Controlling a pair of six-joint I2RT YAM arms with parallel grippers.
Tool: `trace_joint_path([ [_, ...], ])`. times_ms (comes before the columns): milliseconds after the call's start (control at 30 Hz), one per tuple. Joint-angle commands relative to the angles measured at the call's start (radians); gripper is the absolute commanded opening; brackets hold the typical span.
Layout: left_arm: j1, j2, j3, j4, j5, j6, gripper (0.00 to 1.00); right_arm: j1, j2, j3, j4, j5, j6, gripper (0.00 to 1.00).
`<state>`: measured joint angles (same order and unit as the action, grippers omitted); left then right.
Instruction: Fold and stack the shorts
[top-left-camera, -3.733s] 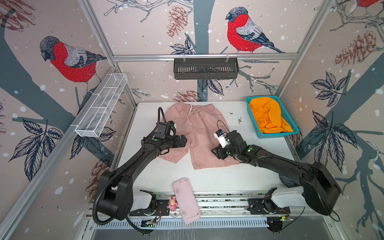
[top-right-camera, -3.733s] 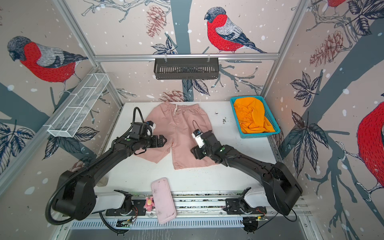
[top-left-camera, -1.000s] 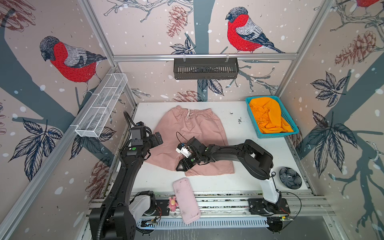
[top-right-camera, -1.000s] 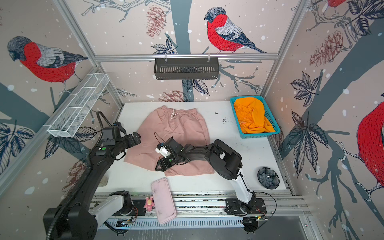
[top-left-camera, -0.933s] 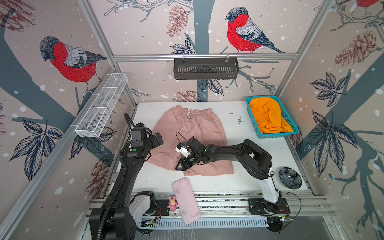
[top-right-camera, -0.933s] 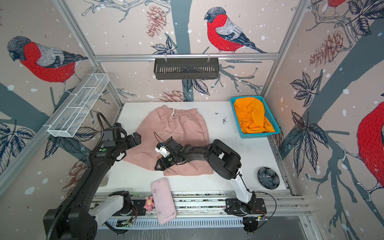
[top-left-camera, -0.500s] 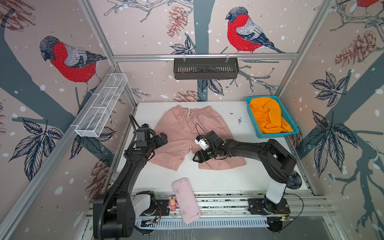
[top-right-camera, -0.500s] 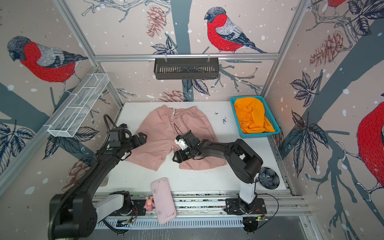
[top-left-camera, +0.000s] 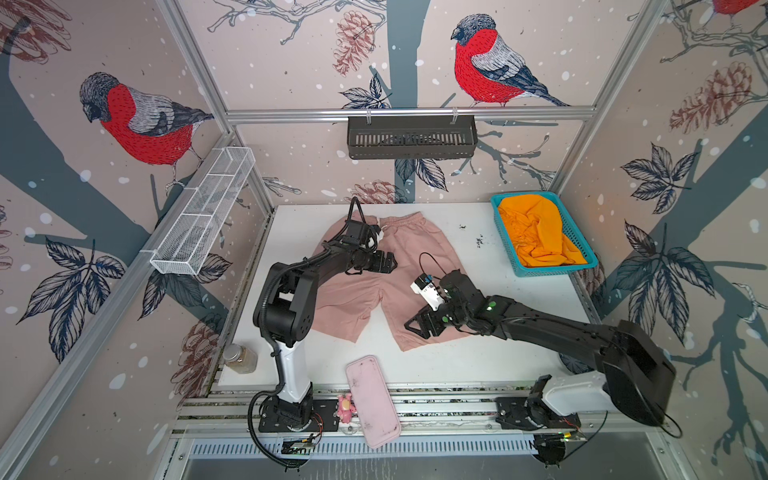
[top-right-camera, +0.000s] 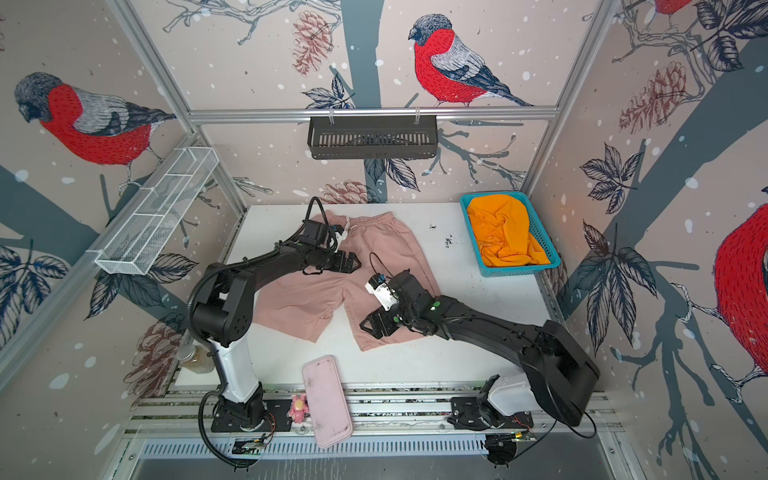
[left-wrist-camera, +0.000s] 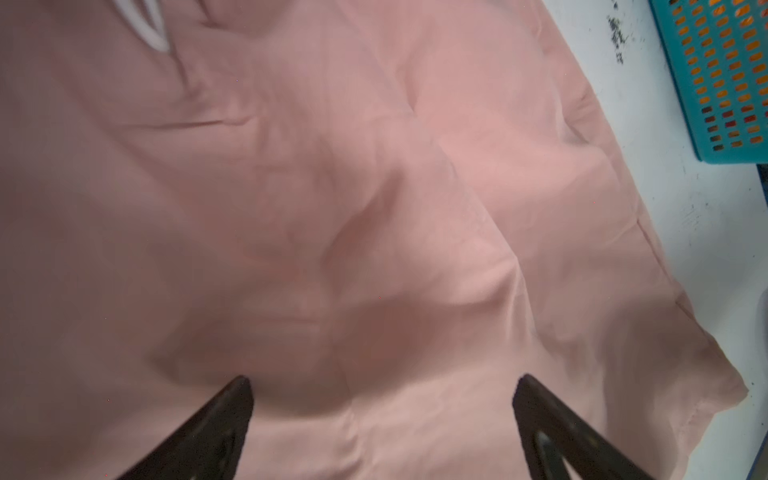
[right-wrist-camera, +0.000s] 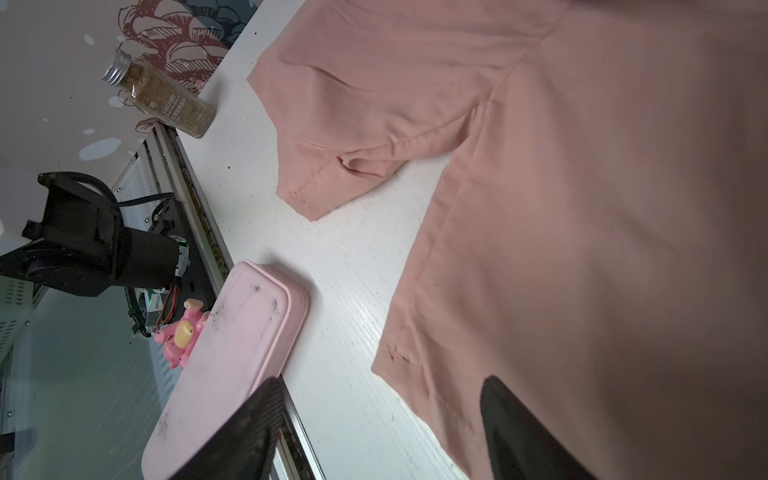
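Observation:
The dusty pink shorts (top-left-camera: 345, 303) (top-right-camera: 299, 303) lie spread flat on the white table, waist toward the back, both legs apart. Their white drawstring (left-wrist-camera: 149, 33) shows at the waist. My left gripper (top-left-camera: 392, 262) (top-right-camera: 357, 262) (left-wrist-camera: 382, 386) hovers open over the shorts' middle (left-wrist-camera: 374, 187), nothing between its fingers. My right gripper (top-left-camera: 411, 326) (top-right-camera: 365, 326) (right-wrist-camera: 382, 386) stands open over the hem of the right leg (right-wrist-camera: 582, 208), one finger above cloth, the other above bare table. The orange shorts (top-left-camera: 536, 237) (top-right-camera: 503, 237) lie crumpled in the teal basket (top-left-camera: 582, 266) (left-wrist-camera: 723, 75).
A rigid pink tray (top-left-camera: 372, 399) (right-wrist-camera: 232, 353) overhangs the table's front edge beside a small pink toy (top-left-camera: 345, 404) (right-wrist-camera: 180, 332). A spice jar (top-left-camera: 240, 358) (right-wrist-camera: 162, 99) stands at the front left corner. A black basket (top-left-camera: 411, 137) and a white wire shelf (top-left-camera: 203, 212) hang on the walls.
The left gripper has swung from the shorts' left edge to over their middle. The right gripper has moved right and nearer onto the right leg's hem, with its jaws wider. The shorts lie more spread.

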<state>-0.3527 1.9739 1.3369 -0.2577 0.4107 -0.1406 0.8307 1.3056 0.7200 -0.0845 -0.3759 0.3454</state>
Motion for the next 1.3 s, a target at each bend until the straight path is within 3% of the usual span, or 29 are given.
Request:
trace_joint_path([
  [0, -0.028, 0.068, 0.062, -0.019, 0.038, 0.053, 0.98, -0.042, -0.113, -0.094, 0.032, 0.097, 0.088, 0.77],
  [267, -0.056, 0.235, 0.222, -0.082, -0.003, 0.008, 0.98, -0.169, -0.277, -0.247, 0.026, 0.123, 0.169, 0.78],
  [433, -0.020, 0.279, 0.301, -0.016, -0.089, -0.118, 0.98, -0.180, -0.250, -0.226, -0.005, 0.140, 0.126, 0.79],
  [633, 0.047, 0.238, 0.263, 0.171, -0.165, -0.286, 0.97, -0.186, -0.170, -0.149, -0.041, 0.200, 0.053, 0.79],
  [800, 0.041, 0.175, 0.229, 0.151, -0.136, -0.278, 0.98, -0.180, -0.118, -0.113, -0.006, 0.202, 0.060, 0.79],
  [933, 0.021, 0.047, 0.105, 0.117, -0.169, -0.239, 0.98, -0.174, -0.060, -0.081, -0.009, 0.271, 0.068, 0.79],
  [1100, 0.046, -0.199, -0.106, 0.081, -0.336, -0.261, 0.98, -0.177, -0.004, -0.073, 0.029, 0.261, 0.064, 0.79],
  [1267, 0.076, -0.333, -0.242, -0.025, -0.445, -0.290, 0.98, -0.199, 0.051, -0.030, 0.006, 0.310, 0.061, 0.81],
])
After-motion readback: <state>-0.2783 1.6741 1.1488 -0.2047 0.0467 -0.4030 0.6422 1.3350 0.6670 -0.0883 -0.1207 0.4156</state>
